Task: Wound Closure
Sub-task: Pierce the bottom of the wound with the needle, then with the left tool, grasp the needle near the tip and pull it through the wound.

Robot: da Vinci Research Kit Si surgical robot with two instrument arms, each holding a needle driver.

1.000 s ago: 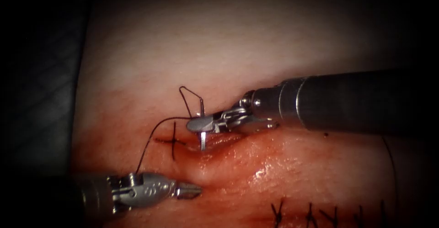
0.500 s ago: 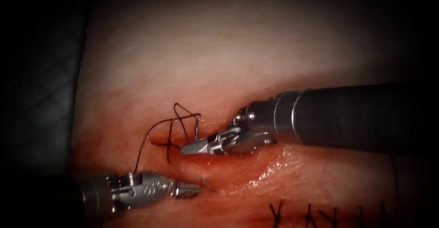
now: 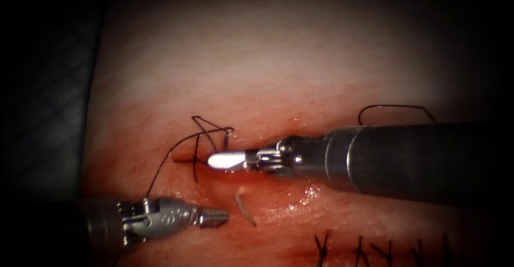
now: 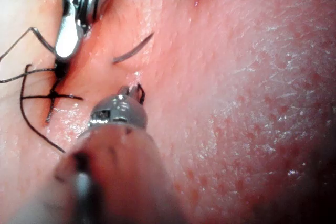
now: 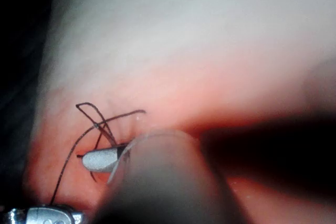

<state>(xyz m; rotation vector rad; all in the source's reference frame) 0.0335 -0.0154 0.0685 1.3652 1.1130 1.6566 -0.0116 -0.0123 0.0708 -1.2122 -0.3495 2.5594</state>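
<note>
Below the cut, needle [image 3: 245, 209] emerging from tissue [image 3: 278, 63], left pincer [image 3: 214, 218] closed beside it.

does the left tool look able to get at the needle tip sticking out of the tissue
Probably yes. The needle emerges from the tissue just beyond the left tool, with bare tissue between them. The right tool sits farther up at the cut, apparently out of the way.

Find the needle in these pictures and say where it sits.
In the endoscope view the needle pokes out of the tissue just below the cut, right of the left tool and below the right tool; the right tool still holds its rear part.
</note>
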